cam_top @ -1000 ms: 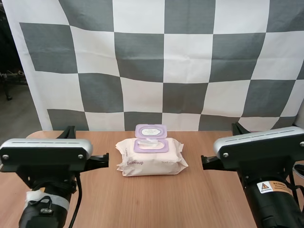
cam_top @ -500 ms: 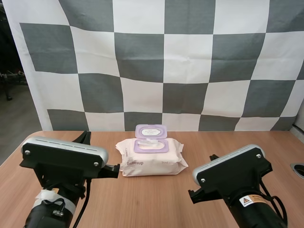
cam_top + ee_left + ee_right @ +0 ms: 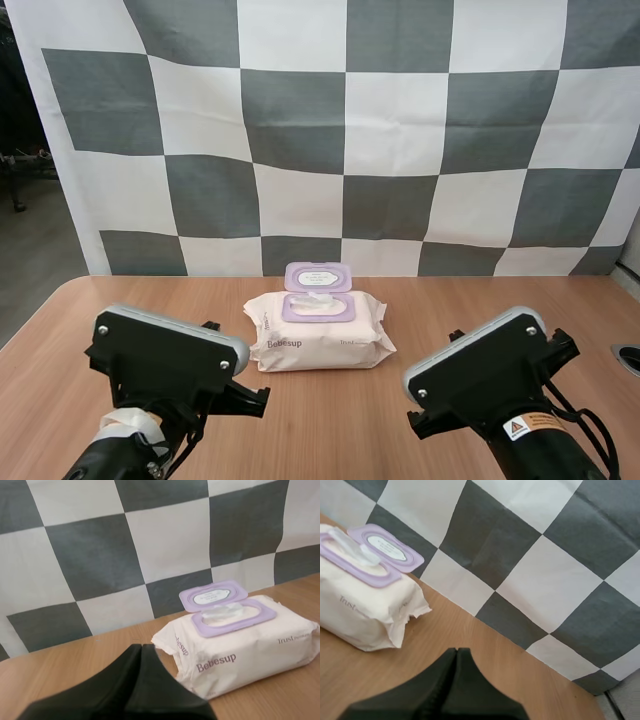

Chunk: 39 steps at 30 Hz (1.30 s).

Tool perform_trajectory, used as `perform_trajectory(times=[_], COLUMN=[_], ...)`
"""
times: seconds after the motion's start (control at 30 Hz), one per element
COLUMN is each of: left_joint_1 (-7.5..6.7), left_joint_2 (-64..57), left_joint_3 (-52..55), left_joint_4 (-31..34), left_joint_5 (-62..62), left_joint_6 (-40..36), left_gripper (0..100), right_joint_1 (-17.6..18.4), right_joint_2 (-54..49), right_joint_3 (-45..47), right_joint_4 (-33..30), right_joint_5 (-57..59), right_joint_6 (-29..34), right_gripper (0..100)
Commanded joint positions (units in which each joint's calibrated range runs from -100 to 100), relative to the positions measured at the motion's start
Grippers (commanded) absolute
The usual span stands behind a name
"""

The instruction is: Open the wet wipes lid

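A: Where's the high view?
B: Above the pack of wet wipes [image 3: 318, 335], on its near side, facing forward and down.
A: The wrist views?
B: Low, nearer, flanking it; all three share it.

I read "Bebesup" in purple on the front face of the pack of wet wipes [image 3: 240, 642], which lies toward the tabletop's far edge. Further along the same face a fainter word begins "Trust"; the rest I cannot read. The raised lid [image 3: 214, 596] bears an oval label, its print too small to read. A warning sticker [image 3: 532, 425] with a yellow triangle sits on my right arm [image 3: 485, 368]; its wording is illegible.
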Motion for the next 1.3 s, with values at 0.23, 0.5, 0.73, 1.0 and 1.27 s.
perform_trajectory(times=[0.23,0.5,0.73,1.0,1.27], left_joint_1=[0.05,0.05,0.05,-0.04,0.05], left_joint_2=[0.0,0.0,0.0,0.0,0.0], left_joint_3=[0.0,0.0,0.0,0.0,0.0], left_joint_4=[18.9,18.9,17.5,17.5,17.1], left_joint_5=[0.7,0.5,0.9,0.9,1.1], left_joint_6=[-25.2,-28.3,-28.3,-28.1,-28.1], left_gripper=[0,0,0,0,0], right_joint_1=[0.0,0.0,0.0,0.0,0.0], right_joint_2=[-0.1,-0.1,-0.1,-0.1,-0.1], right_joint_3=[0.0,0.0,0.0,0.0,0.0], right_joint_4=[-6.8,-2.9,4.6,-7.2,-6.3], right_joint_5=[-0.2,-0.2,-0.2,-13.7,-12.5], right_joint_6=[11.7,28.5,31.9,31.4,38.0], right_gripper=[0,0,0,0,0])
